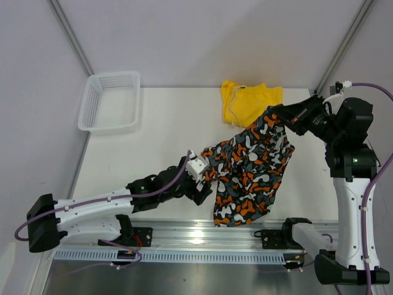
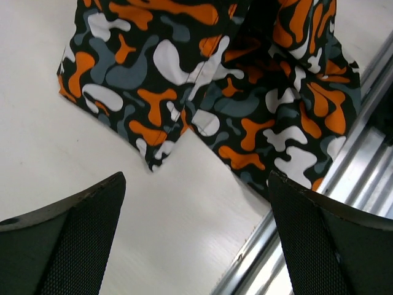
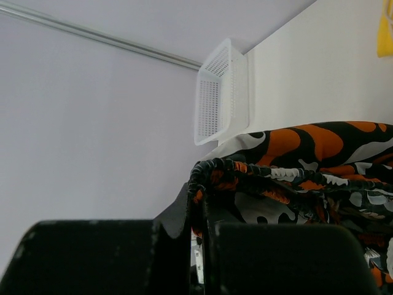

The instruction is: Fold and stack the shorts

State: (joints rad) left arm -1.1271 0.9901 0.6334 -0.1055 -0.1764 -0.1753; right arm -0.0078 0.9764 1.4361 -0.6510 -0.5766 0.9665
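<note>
The patterned shorts (image 1: 249, 169) hang by their waistband from my right gripper (image 1: 276, 112), which is raised at the back right. Their lower part rests on the table near the front edge. In the right wrist view that gripper (image 3: 199, 209) is shut on the gathered waistband of the patterned shorts (image 3: 307, 160). My left gripper (image 1: 204, 179) is open, low beside their left edge and holding nothing. In the left wrist view only bare table lies between its fingers (image 2: 73, 239), with the patterned shorts (image 2: 215, 80) just beyond. The yellow shorts (image 1: 249, 101) lie at the back, partly covered by the patterned pair.
A white mesh basket (image 1: 110, 101) stands at the back left corner, also in the right wrist view as the basket (image 3: 221, 92). An aluminium rail (image 1: 202, 236) runs along the near edge, close to my left gripper's right finger (image 2: 325, 239).
</note>
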